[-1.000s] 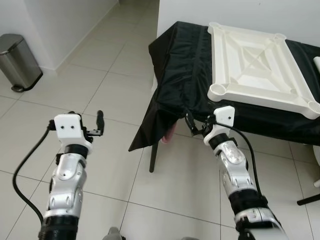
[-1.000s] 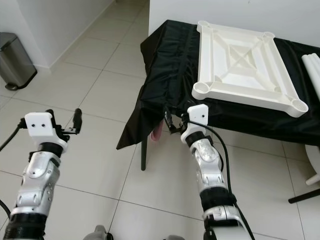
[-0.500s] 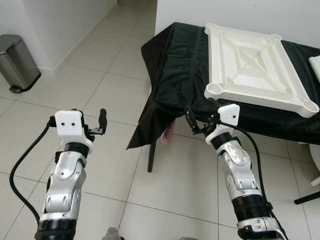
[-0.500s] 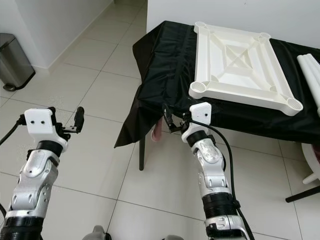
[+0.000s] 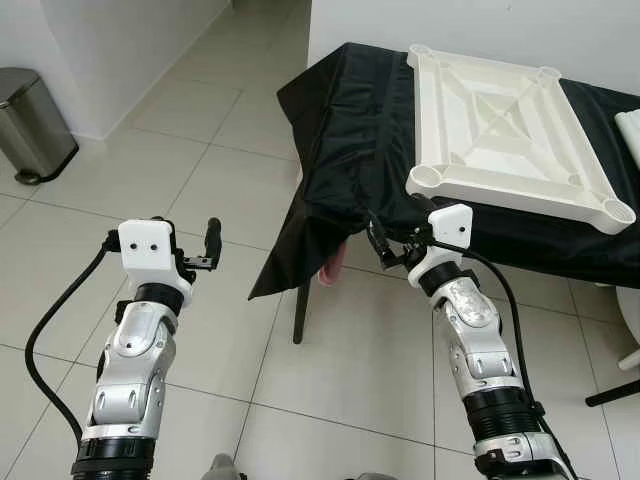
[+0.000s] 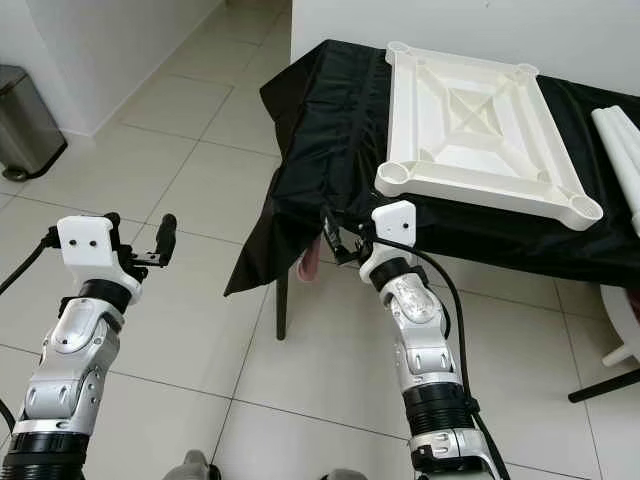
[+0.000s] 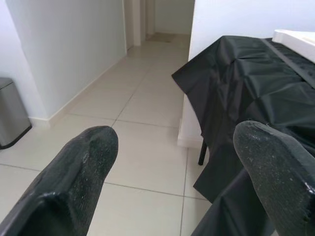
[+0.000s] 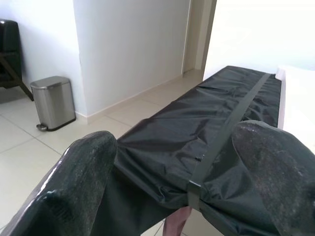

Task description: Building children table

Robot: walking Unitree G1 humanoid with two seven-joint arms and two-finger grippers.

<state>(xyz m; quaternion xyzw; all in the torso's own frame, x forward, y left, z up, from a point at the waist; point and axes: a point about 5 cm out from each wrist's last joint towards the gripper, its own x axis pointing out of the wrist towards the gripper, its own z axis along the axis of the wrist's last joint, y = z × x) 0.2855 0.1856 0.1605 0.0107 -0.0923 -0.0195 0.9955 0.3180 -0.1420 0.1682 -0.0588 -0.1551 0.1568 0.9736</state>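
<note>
The white plastic table top (image 5: 513, 130) lies upside down on the black-draped tabletop (image 5: 370, 140), ribbed underside facing up, a round socket open at each of its four corners — and not one leg is fitted. Judging by that, the build has barely begun: every socket waits to be filled. A pale cylindrical piece (image 6: 620, 145) lies just beside the table top's far-right edge, plausibly a leg, though too little shows to be sure.

The right pincer (image 5: 378, 243) hangs just off the near-left corner of the table top, level with the drooping cloth edge, its two black fingers spread and holding nothing. In the right wrist view those rubbery, matte pads (image 8: 266, 162) frame the glossy black cloth and a stitched strap running across it. The left pincer (image 5: 205, 247) sits well out to the left of the table top, over bare floor tiles (image 5: 200, 180), fingers likewise spread, empty.

Materials now — the table top is smooth moulded plastic, stiff-looking, with diagonal ribs crossing a raised rim. The cloth is thin, creased and shiny, slumping in folds over the tabletop's corner above a dark leg (image 5: 302, 315). A brushed-steel pedal bin (image 5: 35, 120) stands far left of the table top, by the wall.
</note>
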